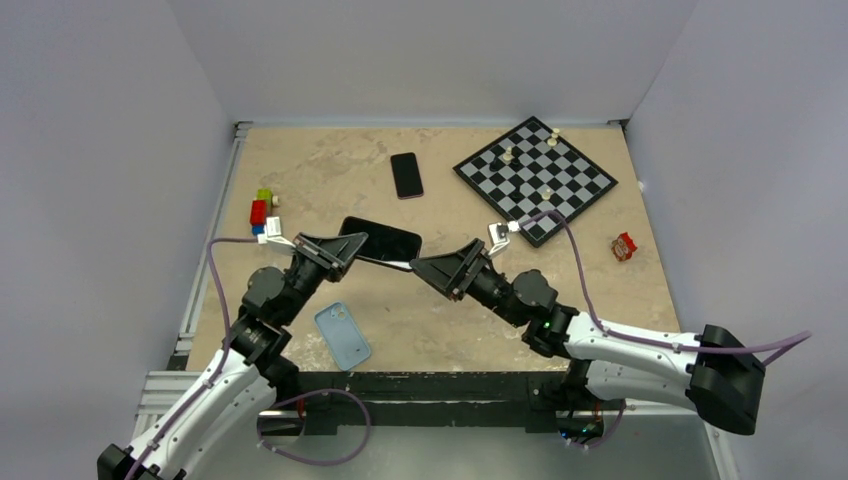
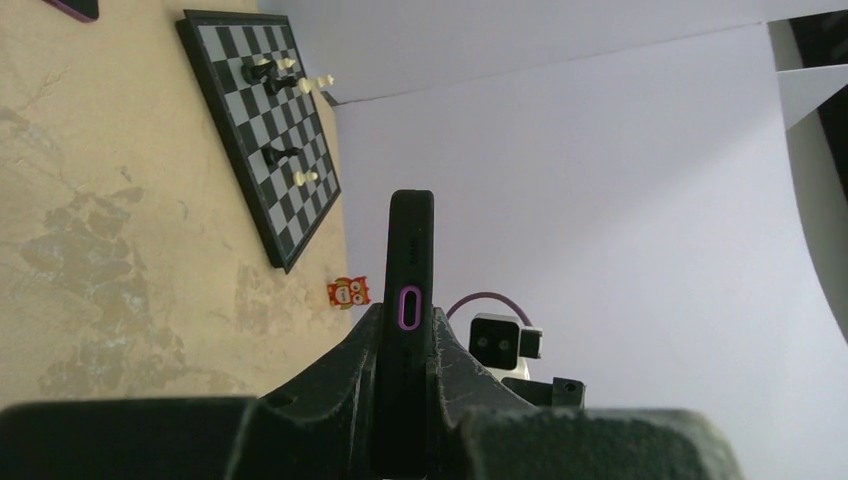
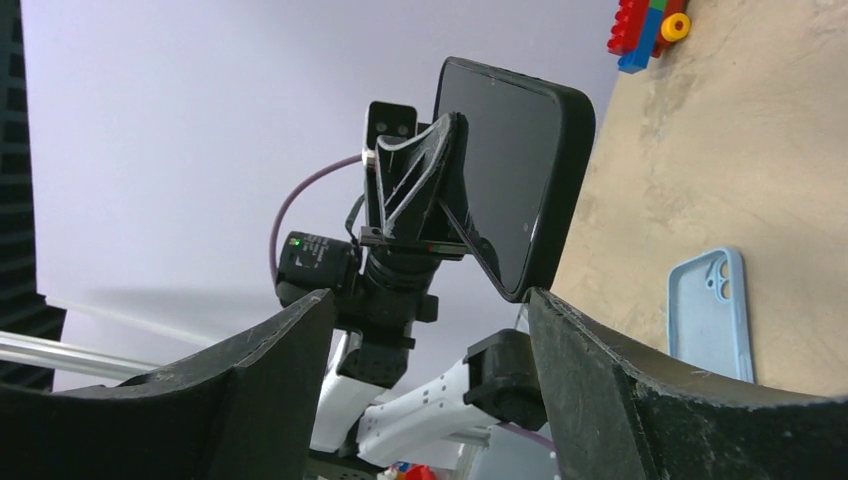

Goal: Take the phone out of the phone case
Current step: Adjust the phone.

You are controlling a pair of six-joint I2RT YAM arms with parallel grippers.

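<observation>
My left gripper [image 1: 348, 244] is clamped on the phone [image 3: 510, 170] mid-frame, seemingly still in its black case [image 2: 411, 250], right gripper [image 1: 420, 266] wide; next, peel an edge.

My overhead camera sits above and behind both arm bases and looks down on the whole table [image 1: 330, 170], far enough back to take in every edge.

The left wrist camera [image 1: 278, 240] rides just behind the left gripper [image 2: 405, 330] and looks out along it. It is so near that the fingers [image 2: 350, 370] fill the bottom of its view, with the phone [image 2: 411, 240] edge-on straight ahead of them and the chessboard [image 2: 270, 130] far beyond.

The right wrist camera [image 1: 498, 232] looks out through the right gripper [image 3: 432, 295], straight back at the left one.

All three views share the phone, and the two wrist cameras face each other across it.
</observation>
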